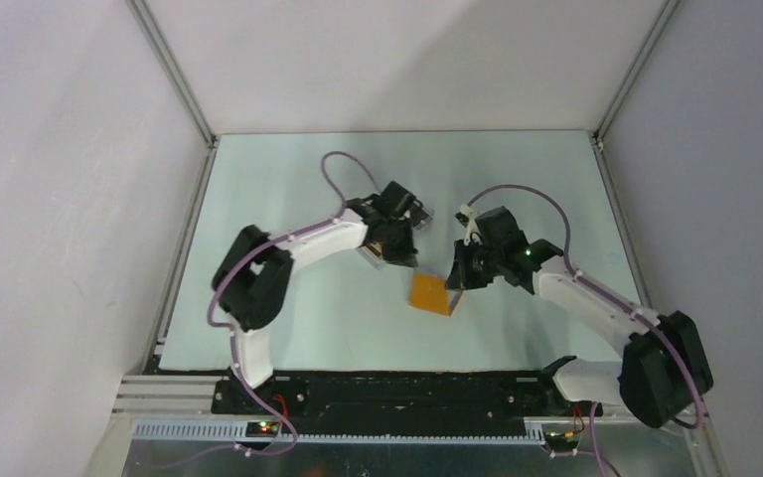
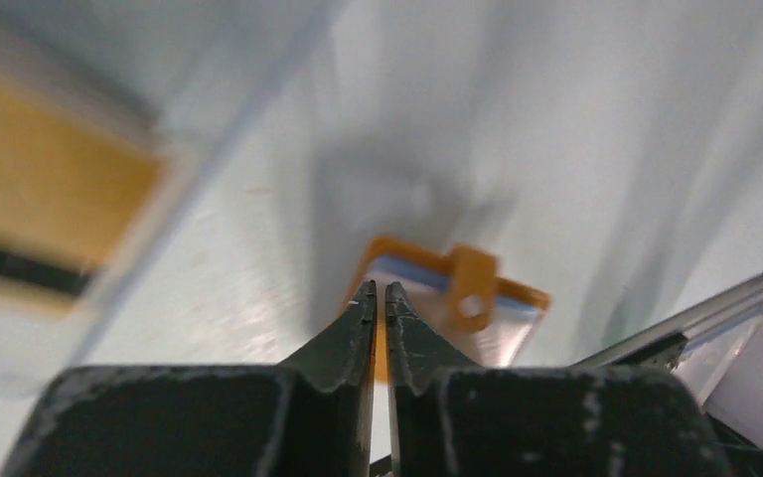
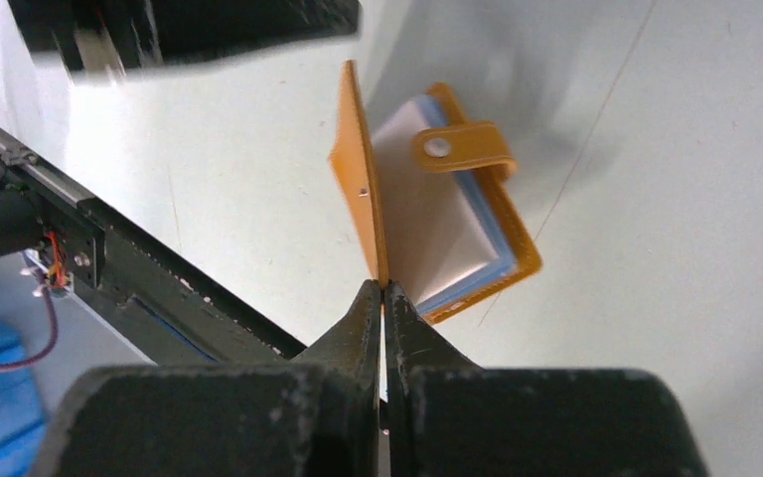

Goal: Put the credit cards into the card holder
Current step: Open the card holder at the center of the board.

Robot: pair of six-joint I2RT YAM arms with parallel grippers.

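The card holder [image 3: 523,260] lies open on the bench [image 1: 308,308], about midway between the two arms. Its lower half is flat, with the holder's own plastic sleeves stacked inside it: a pale one on top, light blue edges under it. The clasp strap [image 3: 462,147] is folded across the far end of the stack. The holder's cover stands up on edge, and the right pincer [image 3: 383,290] is clenched on its near end, the orange leaf caught between the fingertips.

The left pincer [image 2: 379,295] is all but closed. Only a thin slit shows between its tips, and nothing is visible in it. It points at the holder from the other side, close by, but whether it touches the holder cannot be told.
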